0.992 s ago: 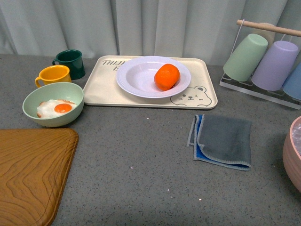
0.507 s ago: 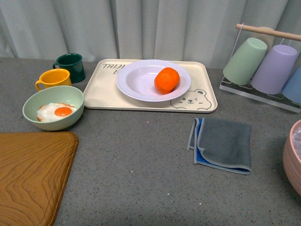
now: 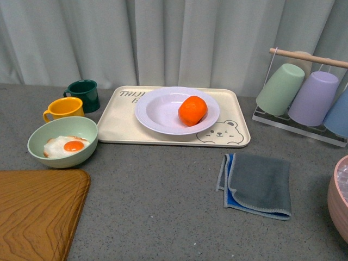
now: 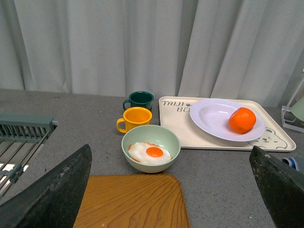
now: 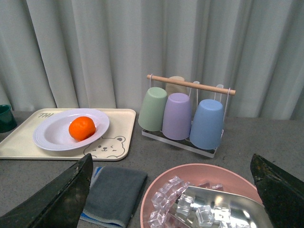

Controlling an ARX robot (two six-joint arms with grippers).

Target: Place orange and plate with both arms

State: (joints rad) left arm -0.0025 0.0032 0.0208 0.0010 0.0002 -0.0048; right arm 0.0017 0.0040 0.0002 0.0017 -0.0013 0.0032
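Observation:
The orange [image 3: 192, 110] lies in the white plate [image 3: 155, 115], right of its middle. The plate rests on a cream bear tray [image 3: 117, 128] at the back of the table. Neither gripper shows in the front view. In the left wrist view my left gripper [image 4: 170, 149] is open, well above the table's near left side, with the orange [image 4: 242, 119] and plate [image 4: 211, 116] far beyond it. My right gripper [image 5: 171, 156] is open above a pink bowl, with the orange [image 5: 81, 128] and plate [image 5: 50, 137] well off to one side.
A pale green bowl [image 3: 38, 142] with a fried egg, a yellow mug [image 3: 65, 107] and a dark green mug [image 3: 84, 92] stand left of the tray. A wooden board [image 3: 32, 212] lies front left, a folded grey cloth [image 3: 258, 182] front right. Cup rack [image 3: 304, 98] back right; ice-filled pink bowl [image 5: 159, 190]; dish rack [image 4: 23, 133].
The whole scene sits lower in the front view than a second ago. The orange, plate and other things keep their places relative to one another.

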